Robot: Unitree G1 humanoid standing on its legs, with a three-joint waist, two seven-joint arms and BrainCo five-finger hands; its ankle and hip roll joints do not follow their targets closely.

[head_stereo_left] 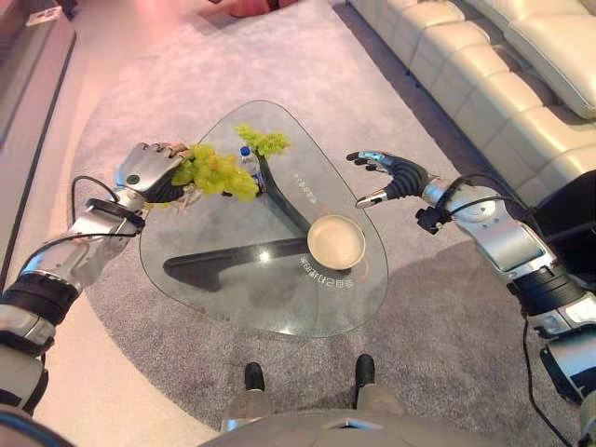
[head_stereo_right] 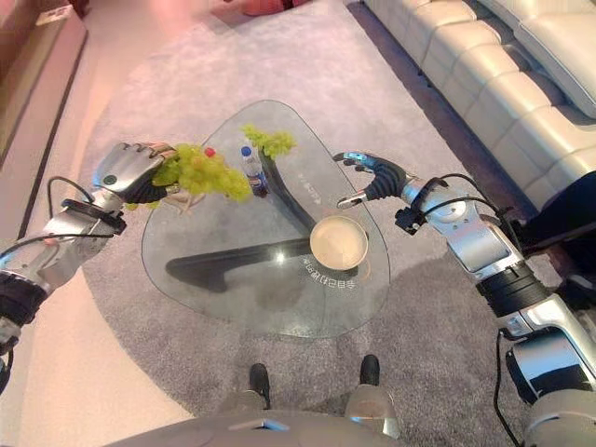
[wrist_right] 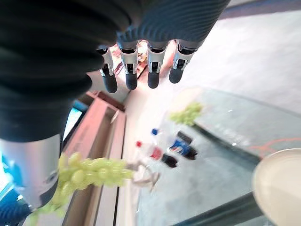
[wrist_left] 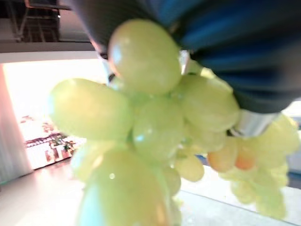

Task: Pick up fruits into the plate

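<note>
A grey carpet [head_stereo_left: 447,307] covers the floor, with a cream leather sofa [head_stereo_left: 503,65] along its far right side. On the carpet stands a rounded-triangular clear glass desk [head_stereo_left: 233,289] on a dark base. A round beige plate [head_stereo_left: 336,240] sits empty near the desk's right edge. The left hand [head_stereo_left: 149,169] is curled round a large bunch of green grapes [head_stereo_left: 216,173] — held up above the desk's left part. A second, smaller green grape bunch [head_stereo_left: 264,141] lies at the far edge, just beside two small plastic bottles [wrist_right: 167,149]. The right hand [head_stereo_left: 391,175] hovers beyond the plate with fingers [wrist_right: 153,70] straight, holding nothing.
</note>
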